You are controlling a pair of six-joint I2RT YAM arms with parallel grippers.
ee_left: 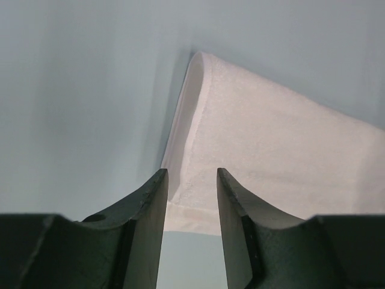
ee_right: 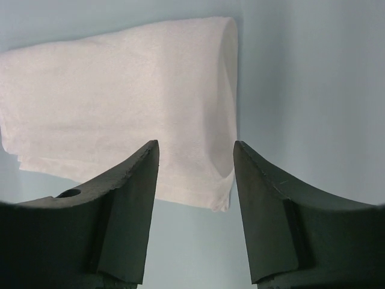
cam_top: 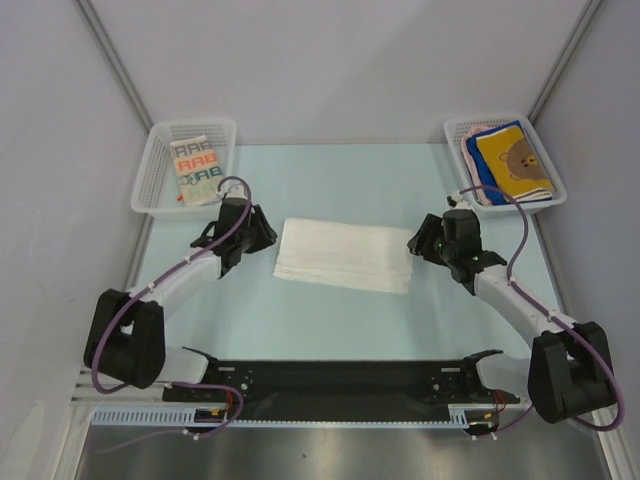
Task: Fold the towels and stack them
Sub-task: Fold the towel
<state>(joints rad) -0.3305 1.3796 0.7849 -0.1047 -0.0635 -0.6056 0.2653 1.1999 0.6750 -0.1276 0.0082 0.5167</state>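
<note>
Top view: white towel lies folded flat, centre of the table, long side running left to right, layered edges along its near side. Both arms are at it, one per end.

L gripper sits at the towel's left end. Wrist cam: the fingers stand apart, a narrow-ish gap, and nothing is pinched. Through the gap, the towel's near-left corner and bare table show. The rounded fold runs away up the left side.

R gripper is at the right end, jaws wider than the left's and empty. The towel's near-right corner shows between them, fold edge on the right, loose layers stepped at the far left of that view. The tips of both grippers hover well clear of the cloth, not touching it.

Back-left: a white mesh basket holds the cream RABBIT towel, lettering up. Back-right: a second basket holds the yellow bear towel on top, with a blue towel peeking out under its left side. Both baskets are well apart from the white one.
</note>
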